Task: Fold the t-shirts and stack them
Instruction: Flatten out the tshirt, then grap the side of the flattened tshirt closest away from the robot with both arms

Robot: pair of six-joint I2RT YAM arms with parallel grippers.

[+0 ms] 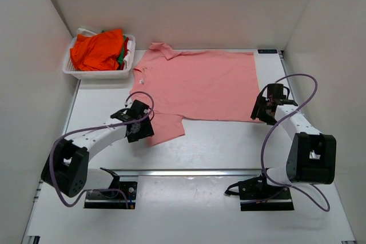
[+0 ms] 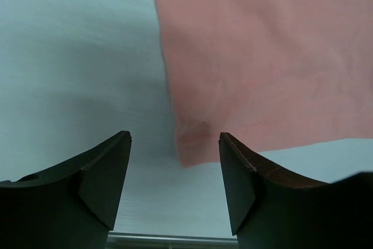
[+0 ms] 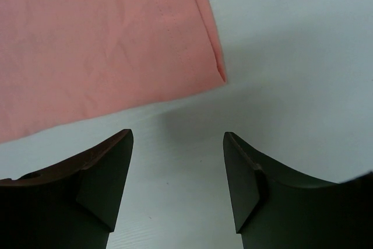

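Two agape, empty: left claw (image 2: 175, 136), right claw (image 3: 178, 133), a salmon-pink shirt (image 1: 200, 84) corner by each

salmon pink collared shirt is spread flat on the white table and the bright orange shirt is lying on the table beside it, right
Not quite: the bright orange shirt is bunched inside the white slotted plastic basket, not on the table, as the top external view shows. The salmon-pink collared shirt is spread flat on the white table.
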